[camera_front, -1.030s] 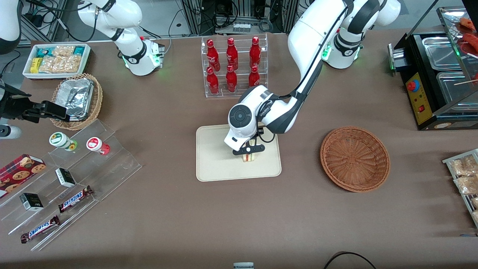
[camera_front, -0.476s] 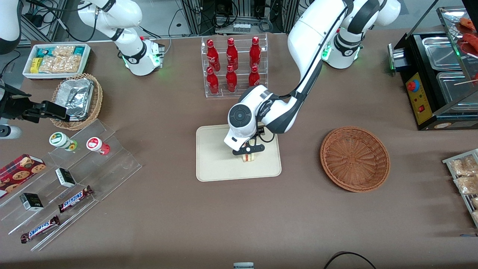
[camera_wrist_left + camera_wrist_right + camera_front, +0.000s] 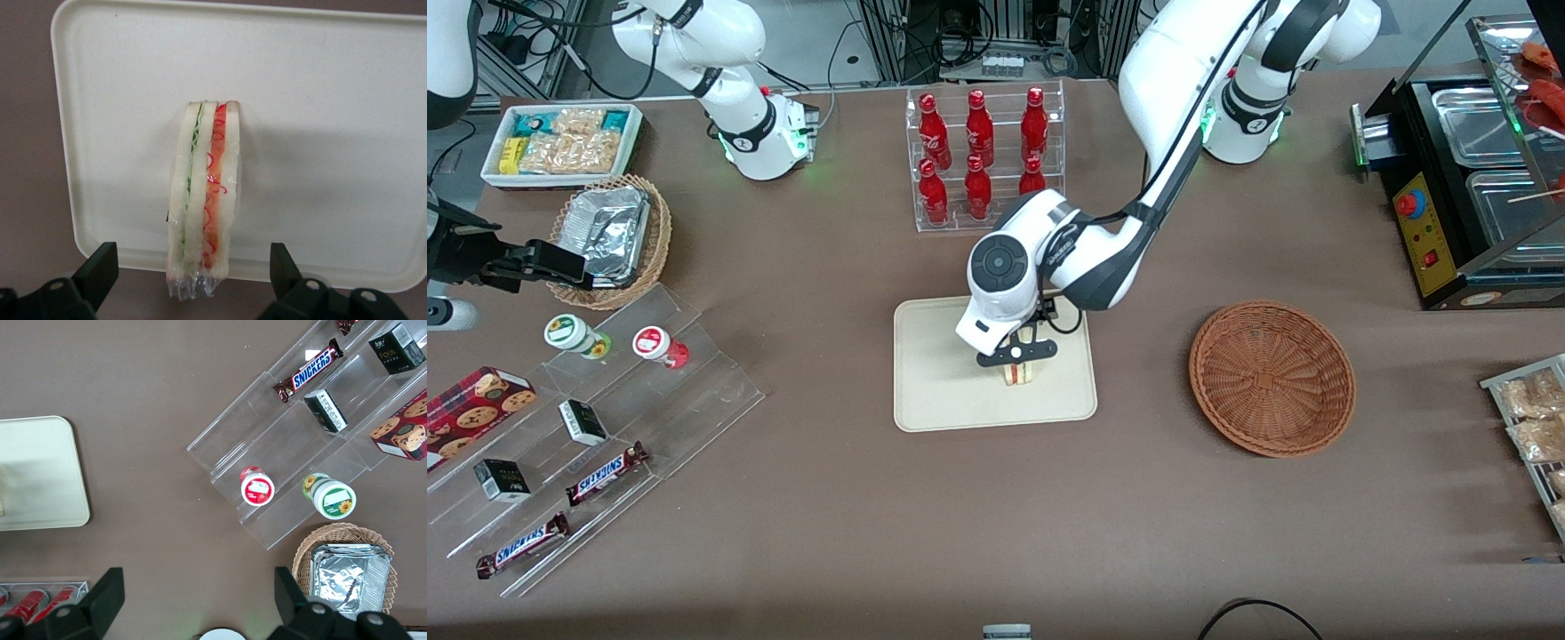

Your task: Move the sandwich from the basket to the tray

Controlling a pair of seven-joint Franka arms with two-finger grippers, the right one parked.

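The sandwich (image 3: 1021,374) (image 3: 203,193), a plastic-wrapped wedge with green and red filling, stands on edge on the cream tray (image 3: 938,391) (image 3: 320,93) (image 3: 40,473), near the tray edge farthest from the front camera. My gripper (image 3: 1016,354) (image 3: 192,261) hangs just above it, open. Its black fingers (image 3: 100,267) sit well apart on either side of the sandwich, with clear gaps and no contact. The reddish-brown basket (image 3: 1272,378) lies empty on the table toward the working arm's end.
A clear rack of red bottles (image 3: 983,160) stands farther from the front camera than the tray. Toward the parked arm's end are a tan basket with a foil container (image 3: 609,236), an acrylic step shelf of snacks (image 3: 605,427) and a white snack bin (image 3: 560,142). A food warmer (image 3: 1476,178) stands at the working arm's end.
The arm's wrist has lifted slightly above the tray. The sandwich stays where it was on the tray.
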